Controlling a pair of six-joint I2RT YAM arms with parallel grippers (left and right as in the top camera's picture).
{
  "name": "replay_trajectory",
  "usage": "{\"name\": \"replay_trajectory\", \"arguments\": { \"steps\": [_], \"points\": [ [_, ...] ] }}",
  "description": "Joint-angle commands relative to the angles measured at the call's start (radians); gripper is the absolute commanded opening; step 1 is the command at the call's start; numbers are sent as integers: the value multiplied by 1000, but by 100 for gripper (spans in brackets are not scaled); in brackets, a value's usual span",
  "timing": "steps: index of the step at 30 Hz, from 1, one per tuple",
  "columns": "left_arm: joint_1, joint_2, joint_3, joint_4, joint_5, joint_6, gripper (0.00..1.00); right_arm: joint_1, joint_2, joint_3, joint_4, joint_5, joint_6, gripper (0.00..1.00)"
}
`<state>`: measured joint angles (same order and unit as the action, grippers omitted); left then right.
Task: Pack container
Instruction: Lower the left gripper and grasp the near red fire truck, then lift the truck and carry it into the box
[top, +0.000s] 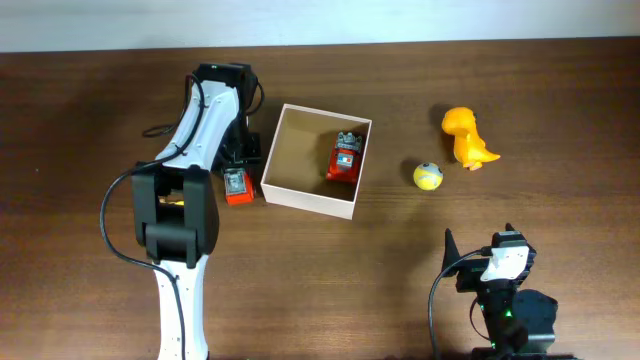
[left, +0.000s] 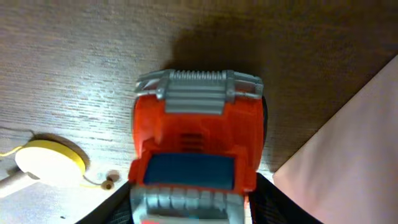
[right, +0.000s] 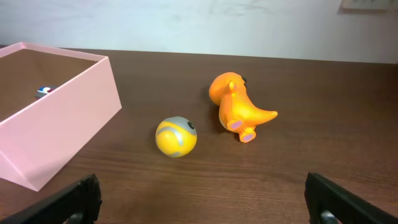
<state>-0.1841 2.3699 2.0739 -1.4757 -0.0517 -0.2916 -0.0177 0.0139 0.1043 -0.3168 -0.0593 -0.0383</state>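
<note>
The container is a square shallow box with white walls and a tan inside, at the table's middle. A red toy truck lies inside it at the right. A second red toy truck sits on the table against the container's left wall. It fills the left wrist view, with the container wall to its right. My left gripper is shut on this truck, one finger on each side. My right gripper is open and empty at the front right.
A yellow ball and an orange dinosaur lie right of the container. A yellow disc on a string lies left of the gripped truck. Black cables run by the left arm.
</note>
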Motion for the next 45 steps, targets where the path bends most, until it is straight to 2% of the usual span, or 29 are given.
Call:
{"name": "replay_trajectory", "arguments": {
  "steps": [1, 24, 37, 45],
  "points": [
    [0, -18, 50, -6, 12, -10, 48, 5, -10, -7, 0, -12, -6, 99],
    [0, -38, 161, -62, 11, -9, 46, 5, -10, -7, 0, -12, -6, 99],
    [-17, -49, 519, -169, 12, -9, 45, 5, -10, -7, 0, -12, -7, 99],
    [-124, -66, 632, -209, 11, -4, 45, 5, -10, -7, 0, -12, -6, 99]
  ]
}}
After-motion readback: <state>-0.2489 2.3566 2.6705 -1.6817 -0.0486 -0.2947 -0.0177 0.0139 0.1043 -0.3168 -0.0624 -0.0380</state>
